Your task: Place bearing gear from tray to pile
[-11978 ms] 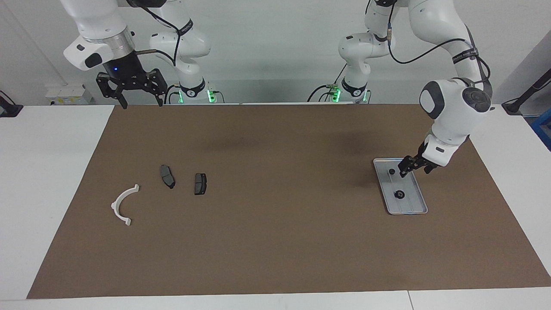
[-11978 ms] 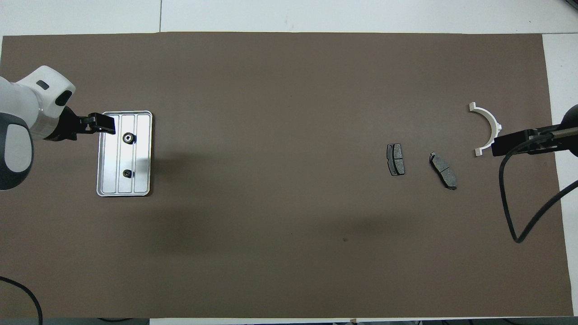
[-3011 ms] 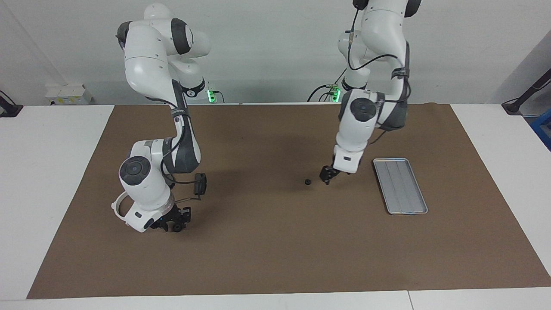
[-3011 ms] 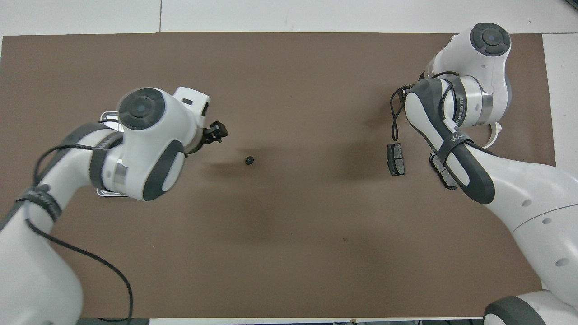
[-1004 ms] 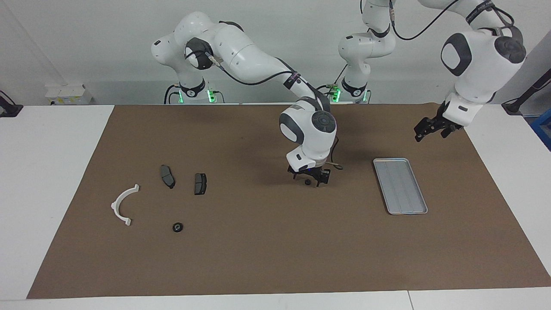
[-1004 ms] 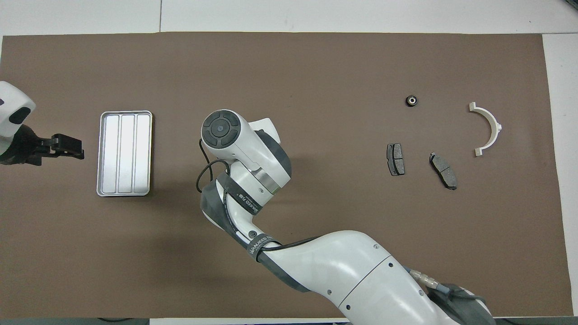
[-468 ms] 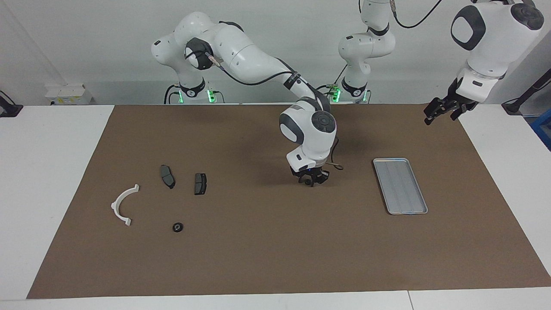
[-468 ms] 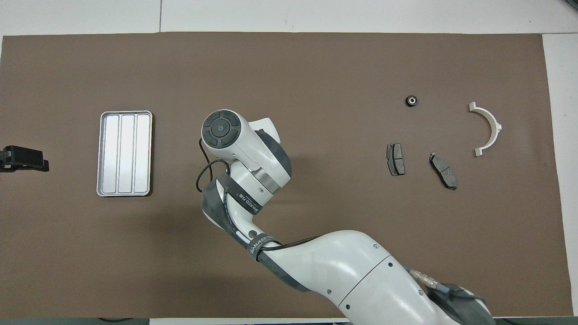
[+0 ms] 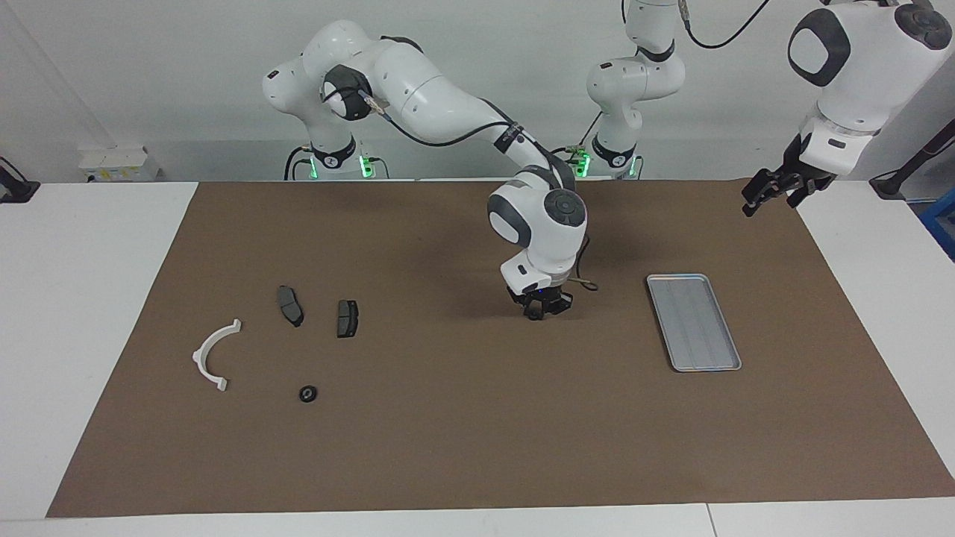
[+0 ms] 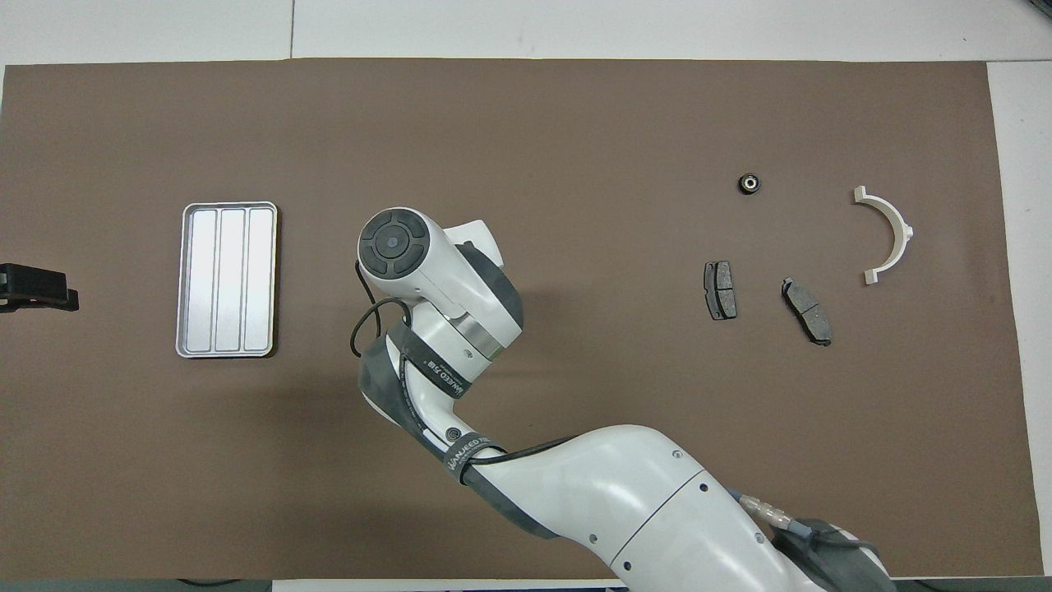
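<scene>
My right gripper (image 9: 538, 310) is down at the mat near the middle of the table, between the tray and the pile. Its fingers are closed on a small black bearing gear, which is mostly hidden between them. In the overhead view the wrist covers both. The silver tray (image 9: 694, 322) (image 10: 228, 279) has nothing in it. The pile is a white half-ring bracket (image 9: 213, 354) (image 10: 889, 233) and two dark plates (image 9: 290, 305) (image 10: 720, 289). Another bearing gear (image 9: 307, 393) (image 10: 748, 183) lies on the mat beside the bracket. My left gripper (image 9: 770, 194) (image 10: 37, 288) is open, raised over the mat's edge at its own end.
A brown mat (image 9: 462, 432) covers most of the white table. The right arm's forearm and elbow stretch over the mat from the robots' edge to the middle (image 10: 575, 485).
The right gripper's fingers have closed around the gear on the mat, and its wrist has moved far across the table and down. The left gripper has risen and drawn away from the tray toward its end.
</scene>
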Tool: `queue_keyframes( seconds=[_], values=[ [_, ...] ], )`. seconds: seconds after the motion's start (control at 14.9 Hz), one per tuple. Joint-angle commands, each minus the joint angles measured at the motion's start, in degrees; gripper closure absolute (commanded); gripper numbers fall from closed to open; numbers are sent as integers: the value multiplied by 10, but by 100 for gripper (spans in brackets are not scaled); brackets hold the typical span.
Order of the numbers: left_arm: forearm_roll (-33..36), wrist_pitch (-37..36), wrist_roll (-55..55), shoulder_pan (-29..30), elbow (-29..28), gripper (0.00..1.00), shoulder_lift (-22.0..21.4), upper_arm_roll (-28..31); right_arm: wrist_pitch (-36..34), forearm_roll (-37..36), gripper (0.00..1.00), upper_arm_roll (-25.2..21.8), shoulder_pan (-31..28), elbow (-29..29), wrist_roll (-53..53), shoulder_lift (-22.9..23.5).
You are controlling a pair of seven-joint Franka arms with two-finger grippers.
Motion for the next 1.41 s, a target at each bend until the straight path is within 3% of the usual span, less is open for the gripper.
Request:
queue_keyframes(
  seconds=[0.0, 0.27, 0.4, 0.67, 0.87, 1.07, 1.34],
  values=[
    [2, -13, 6, 3, 29, 0, 12, -3, 10, -7, 100, 0, -1, 10, 15, 9],
    [3, -56, 6, -5, 84, 0, 29, -7, -1, -14, 100, -2, -8, 12, 7, 8],
    [1, -75, 5, -5, 107, 0, 37, -13, -29, -17, 100, 1, -38, 19, -46, 2],
    [-1, -118, 4, -37, 171, 0, 69, -5, -87, -10, 100, 12, -166, 53, -313, -30],
    [-5, -94, 4, -60, 176, 0, 81, 18, -82, -14, 100, 15, -249, 48, -497, -38],
    [-8, -179, 5, -73, 239, 0, 115, 35, -61, -17, 100, 15, -279, 11, -530, -41],
    [-7, -167, 0, -112, 225, 0, 105, 68, -6, -23, 100, 13, -288, -54, -531, -43]
  ],
)
